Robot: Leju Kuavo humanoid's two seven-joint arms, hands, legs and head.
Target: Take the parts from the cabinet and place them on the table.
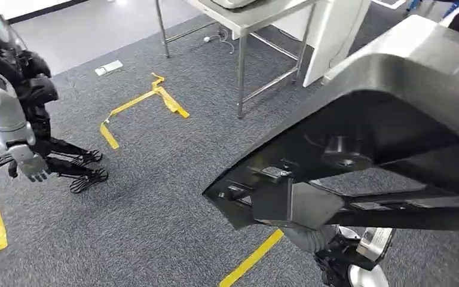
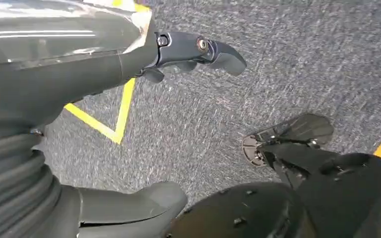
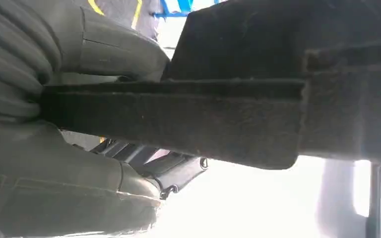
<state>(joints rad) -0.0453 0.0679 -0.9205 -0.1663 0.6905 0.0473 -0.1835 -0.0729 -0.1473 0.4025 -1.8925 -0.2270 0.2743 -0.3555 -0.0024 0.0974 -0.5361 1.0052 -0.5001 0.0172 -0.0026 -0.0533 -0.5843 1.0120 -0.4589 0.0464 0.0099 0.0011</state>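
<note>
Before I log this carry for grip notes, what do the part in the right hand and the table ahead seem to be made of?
The large black part looks like moulded plastic, smooth and semi-gloss on top, with bare hard plastic underneath, where the right hand holds it. The table seems to be brushed steel, judging by its dull silver legs.

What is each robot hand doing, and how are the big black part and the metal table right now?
Left robot hand: hanging by the robot's side, holding nothing.
Right robot hand: gripping the black part.
Black part: held up off the floor, tilted.
Metal table: standing on the carpet, the part not yet on it.
</note>
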